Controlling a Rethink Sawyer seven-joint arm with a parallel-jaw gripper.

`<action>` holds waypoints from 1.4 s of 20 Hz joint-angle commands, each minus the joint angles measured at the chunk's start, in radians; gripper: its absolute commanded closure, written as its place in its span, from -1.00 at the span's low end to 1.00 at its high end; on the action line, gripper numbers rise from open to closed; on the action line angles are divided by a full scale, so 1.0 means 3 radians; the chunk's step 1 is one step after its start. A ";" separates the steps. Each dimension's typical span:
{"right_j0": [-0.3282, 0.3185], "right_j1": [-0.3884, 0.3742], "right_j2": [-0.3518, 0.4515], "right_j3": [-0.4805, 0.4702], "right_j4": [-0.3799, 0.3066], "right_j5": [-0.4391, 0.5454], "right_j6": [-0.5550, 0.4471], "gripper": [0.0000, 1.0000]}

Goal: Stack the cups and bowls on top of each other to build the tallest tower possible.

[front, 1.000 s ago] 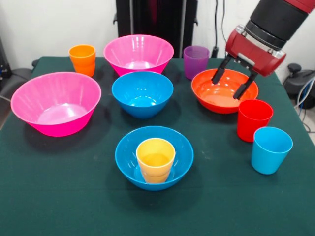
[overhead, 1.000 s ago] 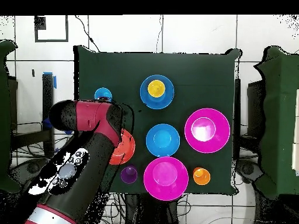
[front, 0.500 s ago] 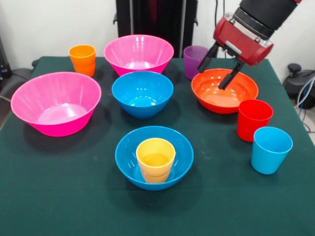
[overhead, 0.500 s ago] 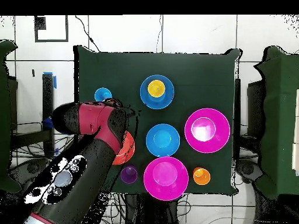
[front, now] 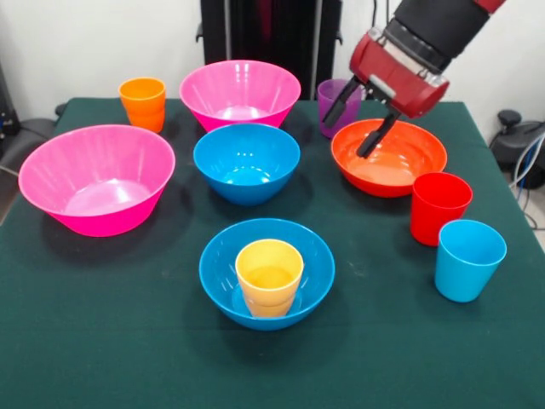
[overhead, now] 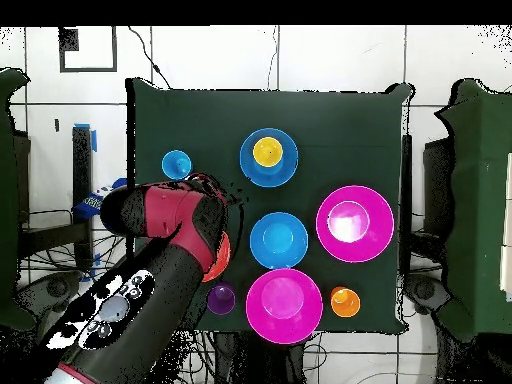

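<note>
On the green table (front: 102,341), seen from the front, the gripper (front: 351,118) hangs with its two dark fingers (front: 371,138) spread apart and nothing between them, above bare table on the near side of the orange-red bowl (front: 400,166) and well in front of the purple cup (front: 338,98). Near centre, the yellow cup (front: 269,276) stands upright inside a blue bowl (front: 223,264). Behind that sits the second blue bowl (front: 246,162), empty. One pink bowl (front: 94,177) lies at the left; the other pink bowl (front: 240,92) is at the far middle, with the orange cup (front: 142,102) to its left. At the right, the red cup (front: 438,206) stands just beside the orange-red bowl, and the light blue cup (front: 467,259) stands nearer, close to the red one. Nothing is stacked beyond the yellow cup in its bowl

From overhead, the arm (overhead: 150,270) covers most of the orange-red bowl (overhead: 221,262), leaving only a sliver at its right edge. The red cup is hidden under the arm. The light blue cup (overhead: 176,163) shows just above the arm, the purple cup (overhead: 221,298) just below the orange-red sliver. The yellow cup (overhead: 267,152) sits centred in its blue bowl (overhead: 247,165), well apart from the gripper, whose fingers I cannot make out here
</note>
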 commanded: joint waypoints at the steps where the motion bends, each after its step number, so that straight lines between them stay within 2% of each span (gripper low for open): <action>1: 0.0017 0.0357 0.0224 0.0232 -0.0160 -0.0274 0.0554 -1.00; 8: -0.0025 0.0439 0.0181 0.0247 -0.0165 -0.0419 0.0469 -1.00; 12: -0.0129 0.0408 0.0239 0.0313 -0.0217 -0.0560 0.0329 -1.00; 17: -0.0217 0.0456 0.0331 0.0374 -0.0230 -0.0785 0.0308 -1.00; 24: -0.0275 0.0509 0.0404 0.0425 -0.0213 -0.0877 0.0278 -1.00; 28: -0.0398 0.0464 0.0577 0.0477 -0.0225 -0.0963 0.0189 -1.00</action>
